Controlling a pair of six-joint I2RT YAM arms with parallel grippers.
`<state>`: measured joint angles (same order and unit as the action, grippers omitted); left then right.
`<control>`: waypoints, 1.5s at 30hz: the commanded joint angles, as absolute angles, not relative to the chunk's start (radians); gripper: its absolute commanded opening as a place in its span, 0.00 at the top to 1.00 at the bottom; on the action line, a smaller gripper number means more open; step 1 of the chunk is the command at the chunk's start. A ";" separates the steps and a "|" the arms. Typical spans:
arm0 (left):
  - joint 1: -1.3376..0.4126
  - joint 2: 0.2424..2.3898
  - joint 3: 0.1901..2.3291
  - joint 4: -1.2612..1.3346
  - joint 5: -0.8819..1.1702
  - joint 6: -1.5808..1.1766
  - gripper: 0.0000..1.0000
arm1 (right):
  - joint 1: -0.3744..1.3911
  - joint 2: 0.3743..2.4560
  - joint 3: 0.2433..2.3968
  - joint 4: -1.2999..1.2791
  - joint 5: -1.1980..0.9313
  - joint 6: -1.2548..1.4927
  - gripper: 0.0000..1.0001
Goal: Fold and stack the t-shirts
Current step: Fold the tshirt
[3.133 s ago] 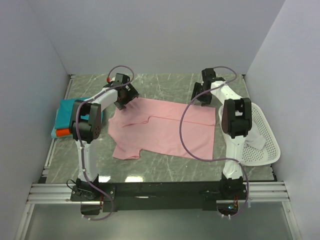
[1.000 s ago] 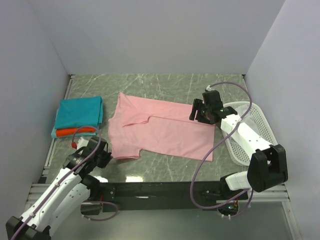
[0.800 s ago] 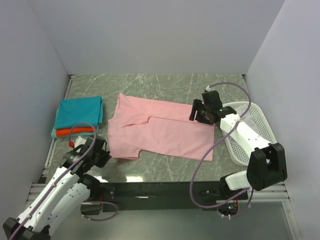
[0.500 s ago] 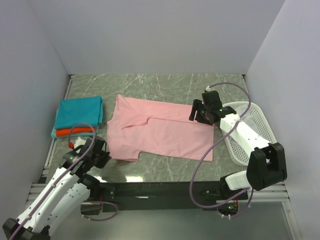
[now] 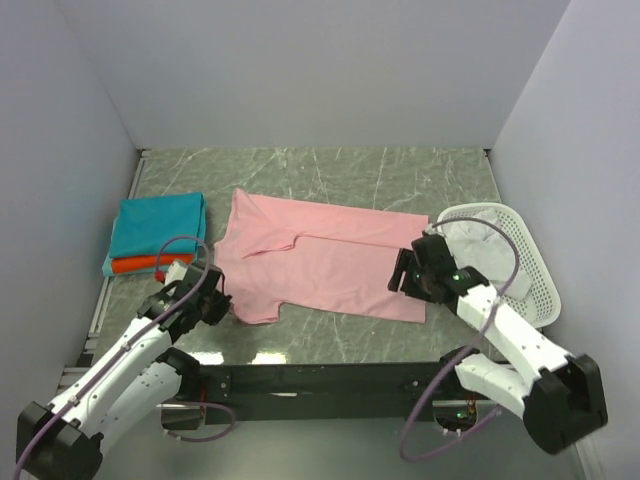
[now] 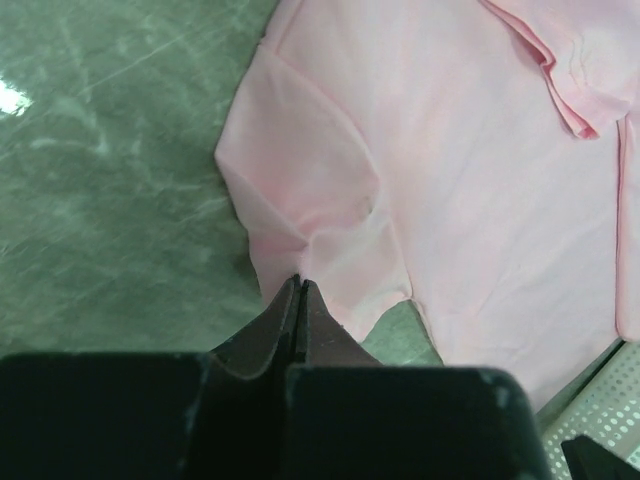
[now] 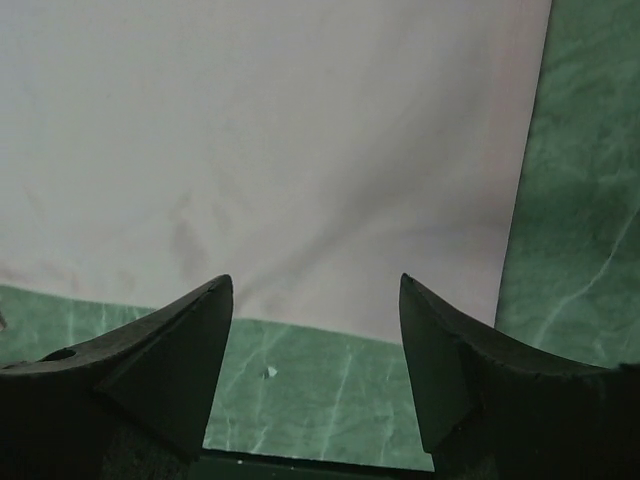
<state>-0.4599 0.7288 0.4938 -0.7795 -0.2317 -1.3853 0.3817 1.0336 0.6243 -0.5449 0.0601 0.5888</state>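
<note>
Top external: one pink t-shirt (image 5: pixel 320 265) mid-frame; one teal t-shirt (image 5: pixel 158 222) atop one orange-red t-shirt (image 5: pixel 135 265), left. My left gripper (image 5: pixel 218 303) pinches the pink sleeve; my right gripper (image 5: pixel 405 278) gapes.

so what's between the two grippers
The pink shirt, flat on the table: left gripper at its sleeve, right gripper above its near hem corner. Clearest in the top view.

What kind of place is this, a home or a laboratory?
Probably a laboratory robot cell, not a home: plain white walls enclose a green marbled table, a left arm and right arm stand at its near edge, and a pink t-shirt lies spread out between them.
</note>
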 commanded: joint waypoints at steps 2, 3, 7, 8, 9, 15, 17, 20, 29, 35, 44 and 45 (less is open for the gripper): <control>-0.463 0.752 0.492 -0.680 -0.232 -1.325 0.99 | 0.422 0.882 0.569 -0.630 0.113 0.676 0.26; -0.463 0.750 0.491 -0.677 -0.235 -1.324 0.99 | 0.422 0.833 0.552 -0.667 0.126 0.692 0.26; -0.463 0.715 0.482 -0.643 -0.229 -1.298 0.99 | 0.425 0.729 0.463 -0.646 0.077 0.825 0.25; -0.463 0.709 0.483 -0.643 -0.233 -1.295 0.99 | 0.425 0.709 0.457 -0.643 0.080 0.848 0.26; -0.463 0.704 0.482 -0.643 -0.236 -1.293 0.99 | 0.425 0.703 0.446 -0.644 0.098 0.880 0.25; -0.463 0.704 0.482 -0.632 -0.256 -1.269 0.99 | 0.423 0.686 0.394 -0.687 0.161 0.989 0.23; -0.463 0.709 0.477 -0.611 -0.244 -1.258 0.99 | 0.423 0.667 0.376 -0.674 0.155 1.024 0.22; -0.463 0.716 0.476 -0.595 -0.239 -1.246 0.99 | 0.425 0.643 0.338 -0.643 0.137 1.049 0.22; -0.463 0.703 0.472 -0.598 -0.259 -1.249 0.99 | 0.423 0.692 0.308 -0.586 0.176 1.049 0.29; -0.463 0.692 0.463 -0.588 -0.262 -1.258 0.99 | 0.423 0.756 0.322 -0.566 0.179 1.016 0.43; -0.463 0.721 0.466 -0.578 -0.264 -1.258 0.99 | 0.422 0.753 0.324 -0.575 0.178 0.991 0.89; -0.463 0.726 0.468 -0.574 -0.261 -1.258 0.99 | 0.423 0.753 0.330 -0.577 0.181 0.988 0.92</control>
<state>-0.4599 0.7177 0.4641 -0.6079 -0.2451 -1.2675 0.4194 0.7582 0.3138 -0.5842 0.1493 0.9981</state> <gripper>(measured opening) 0.013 0.110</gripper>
